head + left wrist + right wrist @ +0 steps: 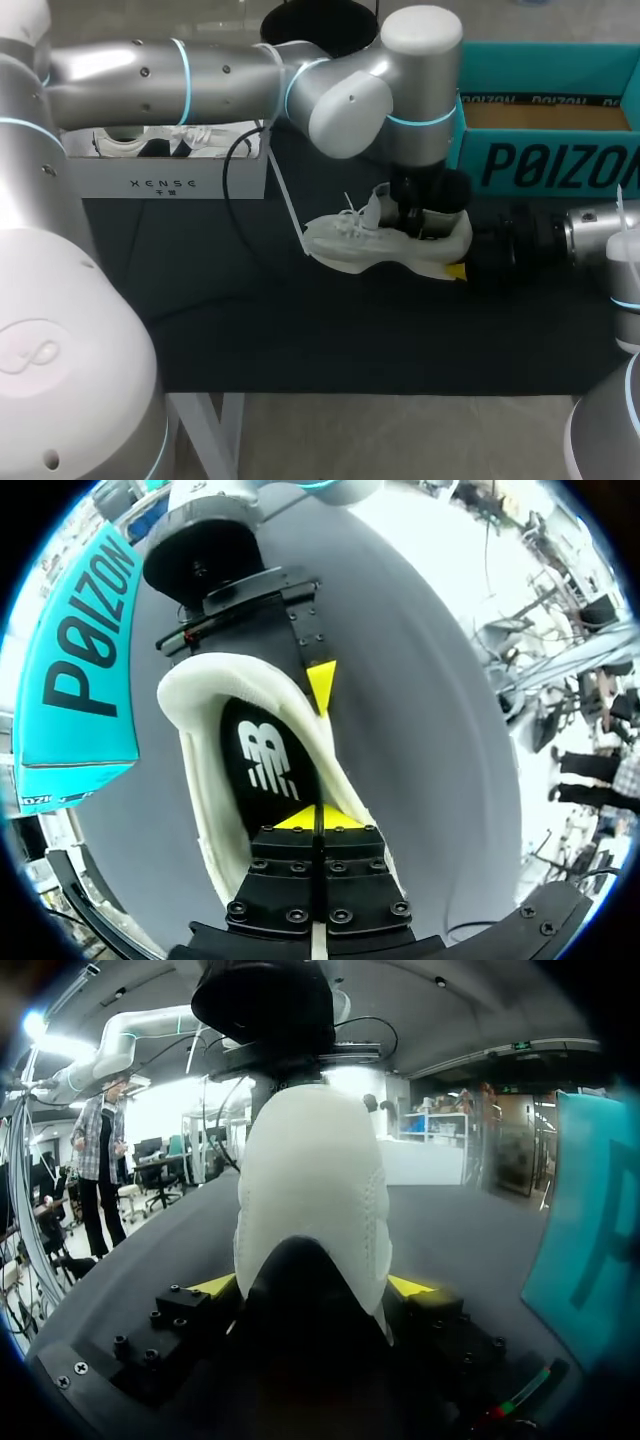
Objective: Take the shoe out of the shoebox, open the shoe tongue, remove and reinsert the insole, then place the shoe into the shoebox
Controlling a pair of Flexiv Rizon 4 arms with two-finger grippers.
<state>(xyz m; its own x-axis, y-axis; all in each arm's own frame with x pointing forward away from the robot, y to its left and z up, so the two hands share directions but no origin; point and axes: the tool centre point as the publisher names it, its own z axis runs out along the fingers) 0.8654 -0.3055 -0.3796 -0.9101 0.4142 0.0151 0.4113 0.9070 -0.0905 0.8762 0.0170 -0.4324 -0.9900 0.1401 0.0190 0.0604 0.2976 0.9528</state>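
A white shoe [385, 245] lies on its sole in the middle of the dark mat, toe toward the left. My right gripper [455, 258] comes in from the right and grips the heel [312, 1190] from both sides; its yellow fingertips [410, 1285] press against the heel. From above, my left gripper [412, 225] points down into the shoe's mouth. Its tips [318, 818] are shut together just over the black insole [262, 765], which lies flat inside the shoe. The teal shoebox [545, 165] stands open at the back right, close behind the shoe.
A white box [170, 178] holding another white shoe stands at the back left. A black cable [232, 165] hangs from my left arm over the mat. Bare mat stretches in front of the shoe to the table's front edge.
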